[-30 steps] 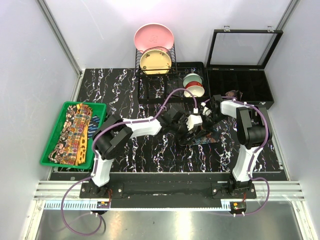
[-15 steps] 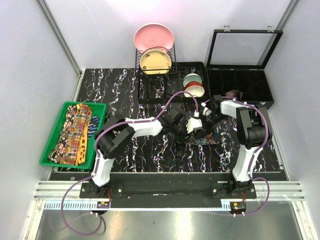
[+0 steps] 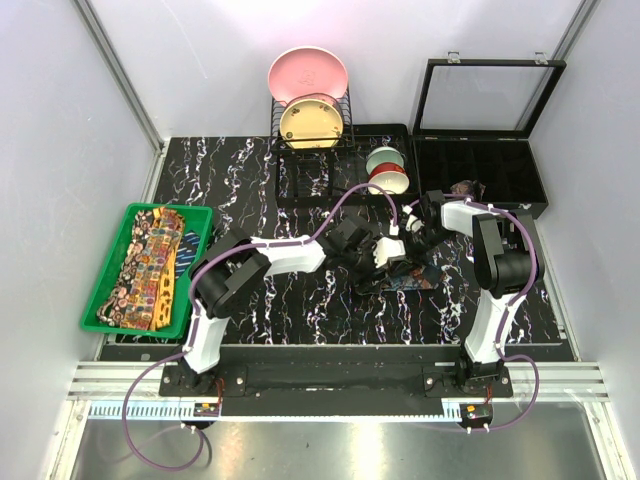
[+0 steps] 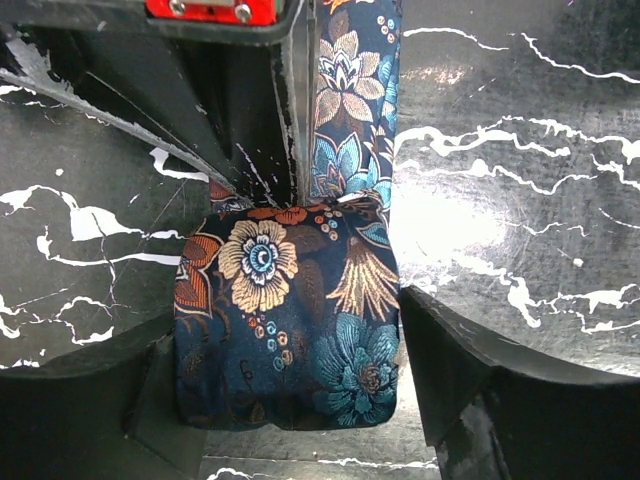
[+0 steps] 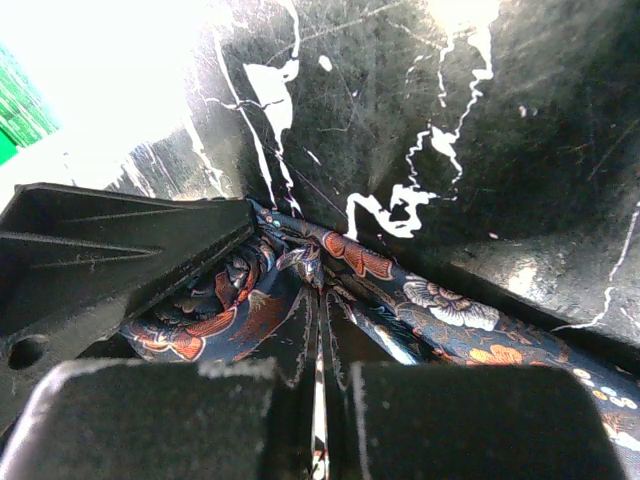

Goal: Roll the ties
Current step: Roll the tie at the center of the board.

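Black marbled bench (image 3: 260, 290) w/ white walls. Blue flower tie (image 4: 290, 320) lies on it near the black box's (image 3: 480, 175) front left corner. Right gripper (image 5: 320, 330): jaws pinched tight on the tie's bunched part. Left gripper (image 4: 300, 400): jaws wide, one each side of the folded end. More ties (image 3: 150, 265) in a green tray (image 3: 100, 290), far left of the box.

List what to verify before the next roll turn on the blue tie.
1. Grip of the right hand on the blue tie: ok, shut on fabric.
2. Squeeze of the left hand on the folded end: cannot tell; its fingers flank it.
3. Fabric smooth at the pinch: not ok, bunched.
4. Tail straight on the table: ok near the fold; far end cannot tell.
5. Room between hands: not ok, crowded together.
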